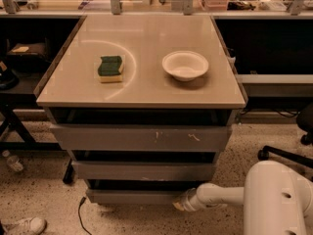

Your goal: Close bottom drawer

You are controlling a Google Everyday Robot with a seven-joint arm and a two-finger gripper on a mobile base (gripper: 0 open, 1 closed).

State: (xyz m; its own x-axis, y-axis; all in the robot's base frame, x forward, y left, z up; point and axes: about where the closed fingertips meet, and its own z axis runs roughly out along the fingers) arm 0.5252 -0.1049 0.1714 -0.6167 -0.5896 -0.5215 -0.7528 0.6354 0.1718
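While my pincer [179, 204] sits at the right front corner of the bottom drawer [132, 196], open or closed I cannot tell, sponge [111, 68] and white bowl [185, 65] on the desk [146, 84] above.

bottom drawer [132, 197] — grey, plain, lowest (slightly out) | end effector [180, 204] — at its right front

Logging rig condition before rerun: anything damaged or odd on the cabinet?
The top drawer has white scratches right of centre on its front. The end effector sits at the right front corner of the bottom drawer. Nothing spilled.
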